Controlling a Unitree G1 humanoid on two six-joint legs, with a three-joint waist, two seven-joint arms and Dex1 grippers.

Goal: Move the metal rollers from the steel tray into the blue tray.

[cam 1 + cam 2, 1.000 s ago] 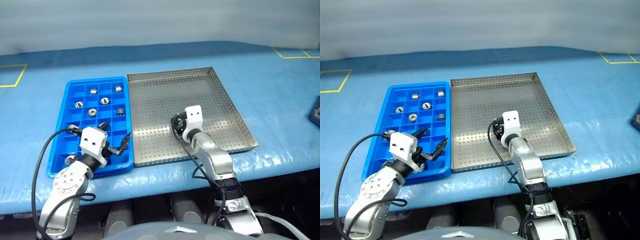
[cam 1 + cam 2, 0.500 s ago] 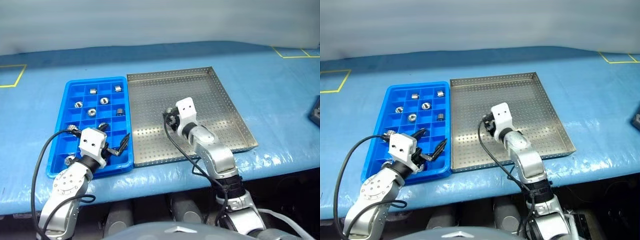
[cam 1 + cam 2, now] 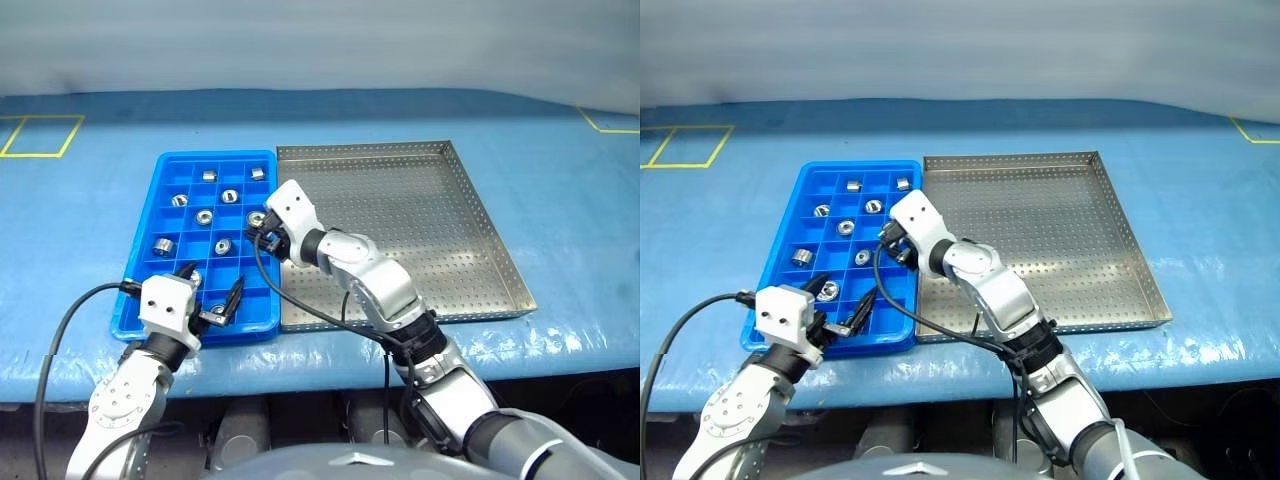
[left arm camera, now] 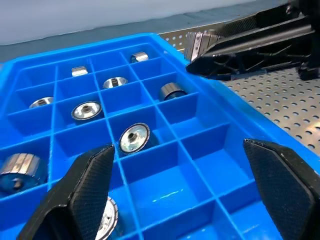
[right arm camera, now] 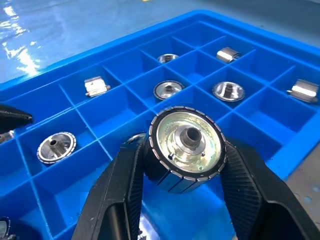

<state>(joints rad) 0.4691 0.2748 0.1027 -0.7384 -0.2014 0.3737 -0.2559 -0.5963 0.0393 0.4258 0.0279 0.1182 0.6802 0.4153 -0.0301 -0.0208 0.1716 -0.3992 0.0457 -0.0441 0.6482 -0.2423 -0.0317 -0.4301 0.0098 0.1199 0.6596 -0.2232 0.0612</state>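
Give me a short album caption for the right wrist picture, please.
The right claw grips a shiny ridged metal roller above the bright blue compartmented plastic tray.

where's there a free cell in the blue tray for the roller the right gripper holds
Free: the near-right cells of the blue tray beside the steel tray, between the two grippers. Crowded: the far and left cells, about half holding rollers. The steel tray floor is bare.

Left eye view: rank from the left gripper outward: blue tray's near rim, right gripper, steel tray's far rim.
1. Blue tray near rim, right under the left gripper.
2. Right gripper, holding a roller over the blue tray's right side.
3. Steel tray far rim, at the back right.
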